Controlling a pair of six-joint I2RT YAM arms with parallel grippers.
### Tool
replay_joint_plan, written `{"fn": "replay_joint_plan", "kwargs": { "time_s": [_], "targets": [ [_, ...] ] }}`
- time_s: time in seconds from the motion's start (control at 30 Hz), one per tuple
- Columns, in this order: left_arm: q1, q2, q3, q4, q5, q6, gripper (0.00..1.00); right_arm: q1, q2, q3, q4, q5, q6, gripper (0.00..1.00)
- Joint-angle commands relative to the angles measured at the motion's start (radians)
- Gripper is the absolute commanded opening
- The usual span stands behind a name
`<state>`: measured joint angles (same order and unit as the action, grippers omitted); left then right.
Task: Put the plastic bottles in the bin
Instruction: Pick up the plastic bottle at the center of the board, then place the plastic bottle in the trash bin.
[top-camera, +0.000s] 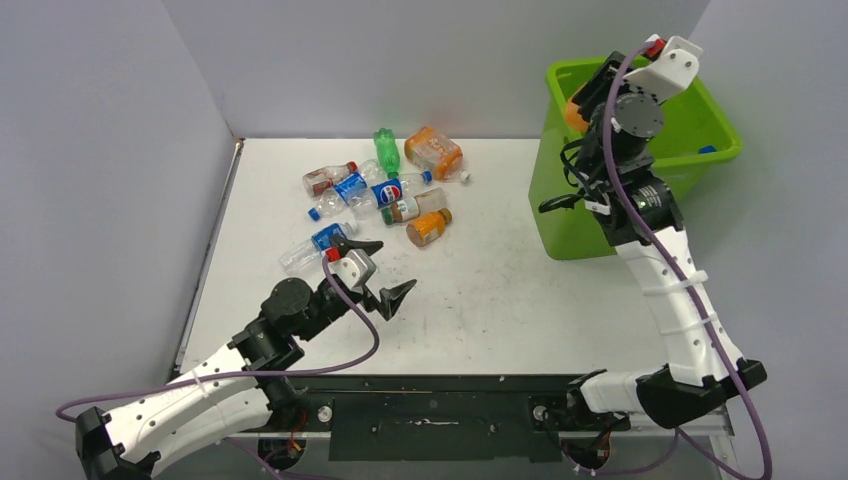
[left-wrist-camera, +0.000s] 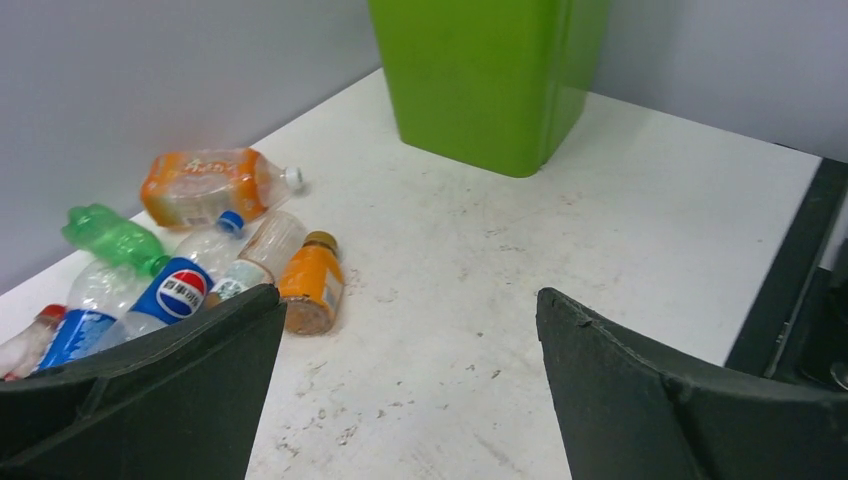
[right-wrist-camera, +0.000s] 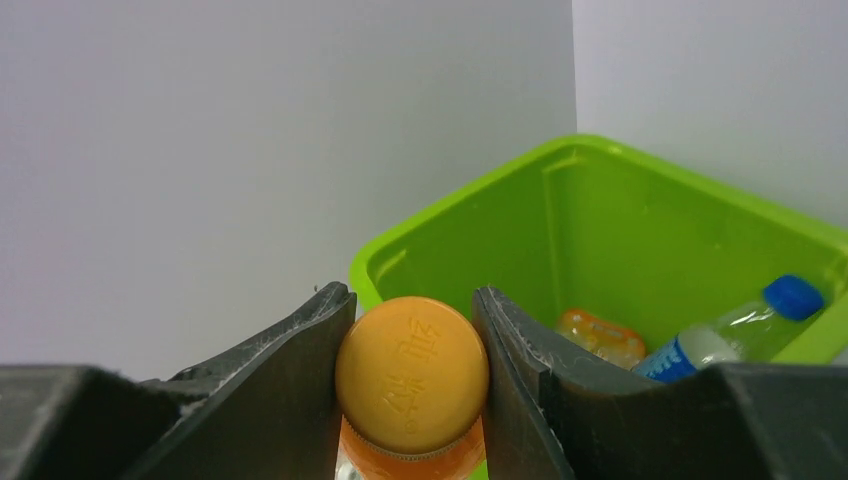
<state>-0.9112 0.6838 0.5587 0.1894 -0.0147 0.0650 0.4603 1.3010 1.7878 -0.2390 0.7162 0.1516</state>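
White tabletop (top-camera: 500, 300), scuffed, carries all items; the left arm lies low along the left side, forearm reaching forward; left pincer (top-camera: 385, 268) stands wide with nothing between its jaws, well above the surface.

Loose plastic bottles (top-camera: 385, 192) lie in one cluster at the rear centre-left of the tabletop, all on their sides, some crushed; nearest the left pincer is a clear bottle with a blue label (top-camera: 318, 243); behind it are a red-labelled bottle (top-camera: 318, 180), a green bottle (top-camera: 386, 150), a large orange-labelled bottle (top-camera: 433, 151) and a small orange bottle (top-camera: 428, 228).

Lime-green bin (top-camera: 565, 210) stands upright at the rear right, well apart from the cluster; inside lie a clear blue-capped bottle (right-wrist-camera: 740, 330) and an orange-tinted bottle (right-wrist-camera: 600, 335).

The right arm rises steeply from its base, wrist raised at the bin's left rim; right pincer (right-wrist-camera: 412, 292) is clamped narrow on an orange-capped bottle (right-wrist-camera: 412, 375), cap towards the wrist camera, held above the rim.
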Motion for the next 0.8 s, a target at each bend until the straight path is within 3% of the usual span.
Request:
{"fn": "replay_joint_plan", "kwargs": {
  "time_s": [0.0, 0.07, 0.23, 0.5, 0.53, 0.57, 0.63, 0.67, 0.77],
  "targets": [
    [-0.01, -0.007, -0.005, 0.06, -0.151, 0.045, 0.96, -0.031, -0.031, -0.141, 0.215, 0.024, 0.09, 0.05],
    [-0.009, -0.012, -0.006, 0.061, -0.193, 0.051, 0.96, -0.056, -0.002, -0.131, 0.286, 0.044, 0.1, 0.05],
    [-0.009, -0.031, -0.009, 0.065, -0.28, 0.064, 0.96, -0.214, 0.091, -0.101, 0.209, 0.035, 0.219, 0.05],
    [-0.007, -0.019, 0.0, 0.055, -0.433, 0.078, 0.96, -0.37, 0.115, -0.234, 0.197, -0.02, 0.344, 0.05],
    [-0.006, -0.019, 0.0, 0.054, -0.444, 0.078, 0.96, -0.385, 0.122, -0.233, 0.184, -0.036, 0.351, 0.1],
    [-0.006, -0.017, -0.001, 0.054, -0.452, 0.078, 0.96, -0.4, 0.129, -0.232, 0.174, -0.065, 0.354, 0.27],
    [-0.005, -0.014, -0.002, 0.056, -0.469, 0.079, 0.96, -0.411, 0.13, -0.245, 0.187, -0.104, 0.368, 0.79],
    [-0.006, -0.009, -0.002, 0.056, -0.476, 0.084, 0.96, -0.411, 0.128, -0.244, 0.192, -0.128, 0.376, 0.94],
    [-0.003, 0.01, 0.009, 0.044, -0.508, 0.084, 0.96, -0.383, 0.135, -0.198, 0.18, -0.183, 0.401, 0.9]
  ]
}}
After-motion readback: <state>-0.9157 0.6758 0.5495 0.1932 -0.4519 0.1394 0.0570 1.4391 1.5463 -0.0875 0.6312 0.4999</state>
